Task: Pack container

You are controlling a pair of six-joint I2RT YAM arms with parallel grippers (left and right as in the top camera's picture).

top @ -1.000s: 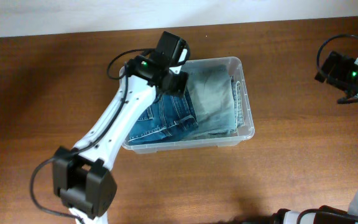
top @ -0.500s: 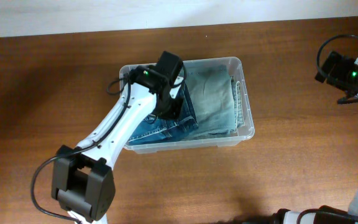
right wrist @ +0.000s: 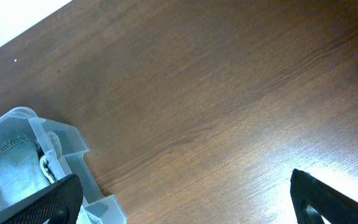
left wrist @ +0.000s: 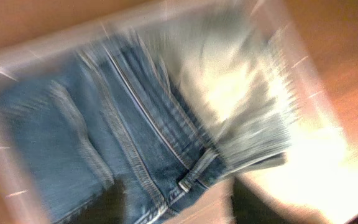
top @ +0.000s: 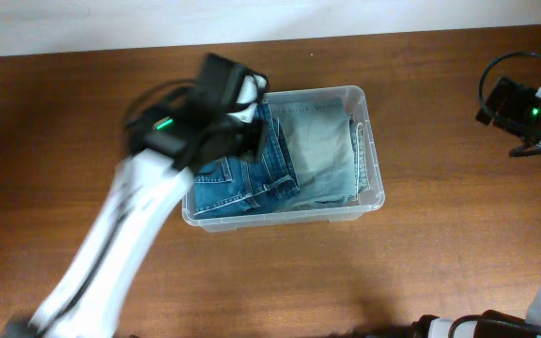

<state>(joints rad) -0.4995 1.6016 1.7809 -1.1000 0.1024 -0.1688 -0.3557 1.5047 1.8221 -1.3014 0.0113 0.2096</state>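
**Left arm over the packed bin.** The left gripper, blurred by motion, is shown with jaws apart and nothing between them, above the folded dark-blue jeans. This garment is laid flat on the left, beside the paler jeans, presumably to fill the space evenly. Both are enclosed by the container, set mid-surface. The right gripper, spread wide and empty, is kept far right, probably for clearance.

A brown wooden table is seen, backed by a pale wall — two folded pairs of jeans, dark blue and what may be faded grey-blue, are laid side by side.
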